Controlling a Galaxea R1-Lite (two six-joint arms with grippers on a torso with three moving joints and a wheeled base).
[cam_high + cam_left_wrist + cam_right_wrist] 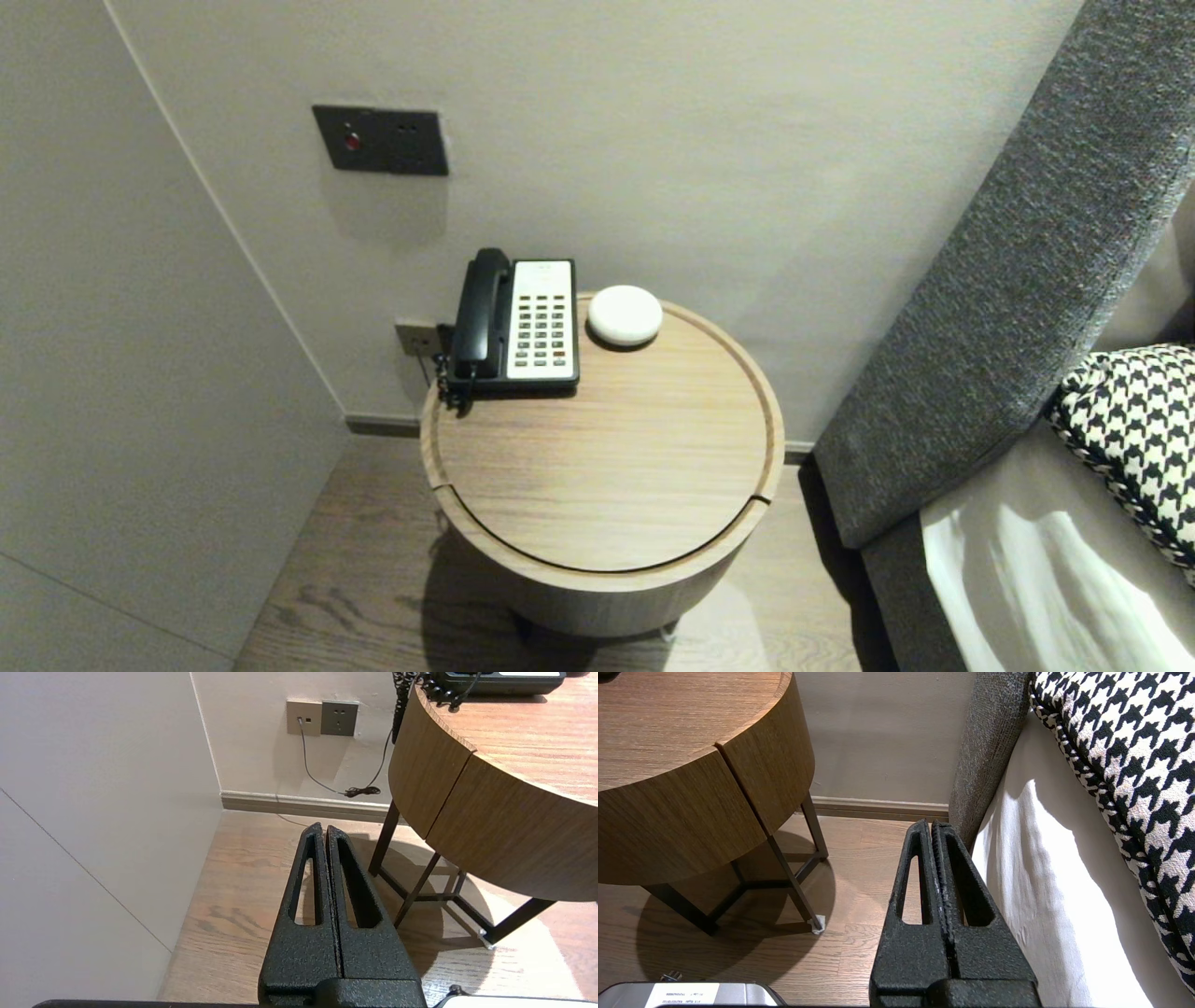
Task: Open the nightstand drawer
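Observation:
A round wooden side table [597,467] stands against the wall. At its back sit a black and white desk telephone [515,322] with its handset in the cradle, and beside it a white round puck [625,315]. Neither arm shows in the head view. My left gripper [324,828] is shut and empty, parked low over the wooden floor, left of the table [490,802]. My right gripper [932,825] is shut and empty too, low between the table [691,784] and the bed side [1041,868].
A grey upholstered headboard [1008,271] and a bed with a houndstooth pillow [1134,439] fill the right. A dark switch panel [380,140] is on the wall, with sockets [322,717] and a cable low behind the table. A wall [121,373] closes the left side.

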